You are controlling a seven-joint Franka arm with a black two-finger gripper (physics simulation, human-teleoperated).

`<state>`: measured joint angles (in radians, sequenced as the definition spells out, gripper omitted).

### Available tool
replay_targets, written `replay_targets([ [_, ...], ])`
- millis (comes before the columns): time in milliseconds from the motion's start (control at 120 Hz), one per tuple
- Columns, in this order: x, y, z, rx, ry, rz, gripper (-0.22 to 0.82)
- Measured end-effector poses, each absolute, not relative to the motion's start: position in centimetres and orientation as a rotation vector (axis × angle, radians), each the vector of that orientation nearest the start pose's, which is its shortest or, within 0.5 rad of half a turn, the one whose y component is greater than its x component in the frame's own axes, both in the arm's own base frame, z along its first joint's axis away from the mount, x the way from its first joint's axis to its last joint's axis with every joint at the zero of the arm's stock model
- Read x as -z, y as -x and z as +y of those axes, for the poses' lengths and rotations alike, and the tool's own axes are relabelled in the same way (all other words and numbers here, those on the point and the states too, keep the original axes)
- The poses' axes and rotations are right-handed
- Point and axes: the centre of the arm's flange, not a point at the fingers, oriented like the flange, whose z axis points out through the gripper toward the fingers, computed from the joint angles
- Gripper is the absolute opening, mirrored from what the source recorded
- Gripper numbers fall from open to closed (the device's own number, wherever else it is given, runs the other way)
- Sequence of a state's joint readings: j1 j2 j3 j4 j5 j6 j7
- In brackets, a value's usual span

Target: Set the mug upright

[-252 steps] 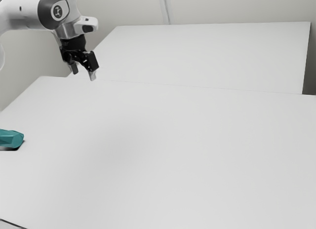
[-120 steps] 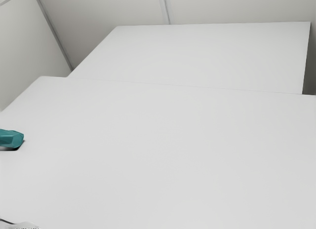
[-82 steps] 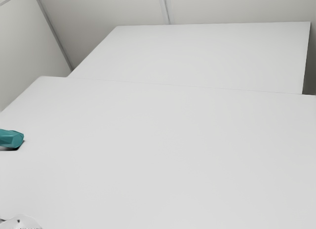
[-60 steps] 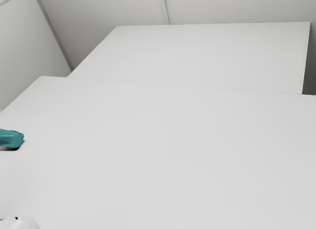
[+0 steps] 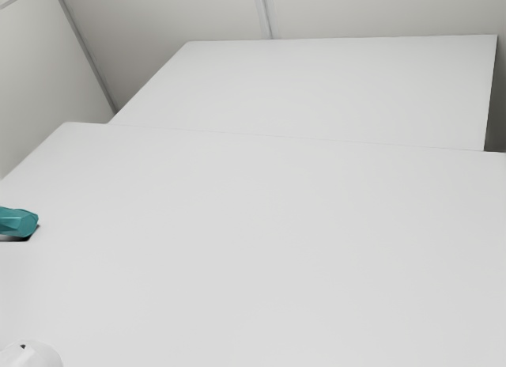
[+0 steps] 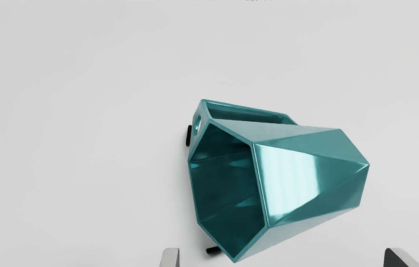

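Though the exterior view crops it, the faceted teal mug seems tipped over on the smooth white surface. The wrist view puts it ahead of spread, empty fingers; presumably approaching, they must next grip it, then turn it mouth-up.

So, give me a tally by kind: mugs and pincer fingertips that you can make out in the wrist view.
Mug: 1, teal, lying on its side
Fingertips: 2, standing apart
Total: 3
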<state>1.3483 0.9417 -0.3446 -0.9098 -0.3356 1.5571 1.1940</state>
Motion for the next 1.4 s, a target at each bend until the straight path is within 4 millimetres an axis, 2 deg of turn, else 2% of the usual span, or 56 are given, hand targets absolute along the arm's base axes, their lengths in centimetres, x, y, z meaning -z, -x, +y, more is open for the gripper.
replay_targets([
  [275,-31.6,-35.1,66.5,0.951,3.517,0.229,0.60],
  [525,-30.9,-35.8,66.0,1.066,3.497,0.361,0.60],
  [1183,-26.7,-35.2,65.9,1.220,3.490,0.459,0.60],
  [1400,-26.5,-34.6,65.8,1.281,3.501,0.488,0.60],
])
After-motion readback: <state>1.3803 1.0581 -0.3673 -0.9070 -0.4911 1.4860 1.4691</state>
